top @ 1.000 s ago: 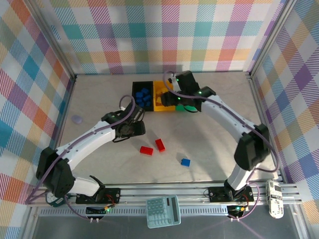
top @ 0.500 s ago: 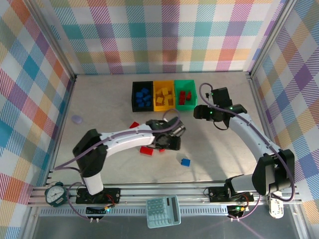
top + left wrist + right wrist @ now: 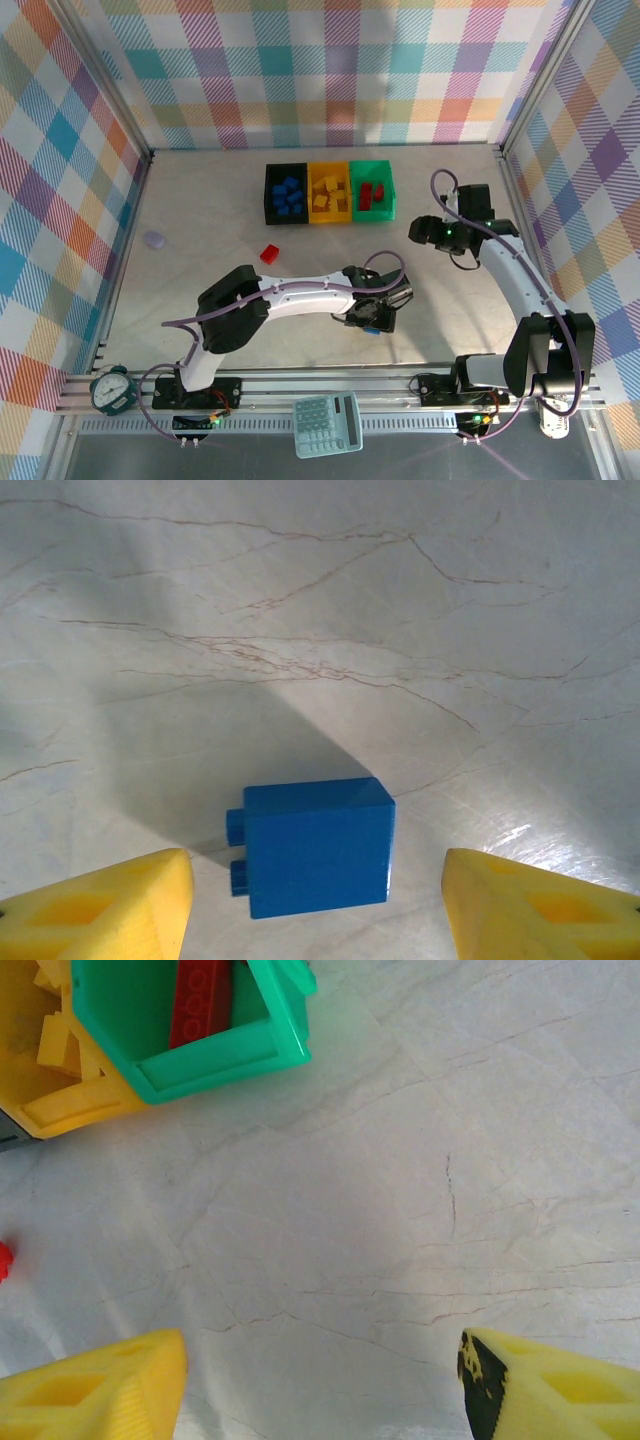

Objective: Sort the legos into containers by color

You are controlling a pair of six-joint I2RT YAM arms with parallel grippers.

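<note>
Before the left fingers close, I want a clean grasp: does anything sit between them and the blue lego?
Nothing visible does. The blue lego lies alone on the table, between the open left fingers and touching neither.

The blue brick (image 3: 315, 845) is smooth glossy plastic, the tabletop (image 3: 300, 600) polished and marble-veined.

three bins in row, far middle of table (image 3: 200, 210): left bin (image 3: 268, 192), middle bin (image 3: 328, 219), right bin (image 3: 392, 192), bricks (image 3: 288, 193) in each. loose brick (image 3: 270, 253) before left bin. second brick (image 3: 315, 840) nearer, right of centre, between left gripper (image 3: 316, 890) fingers, gaps either side. right gripper (image 3: 424, 232) right of bins, apart. calculator (image 3: 327, 423) on near rail.
</note>
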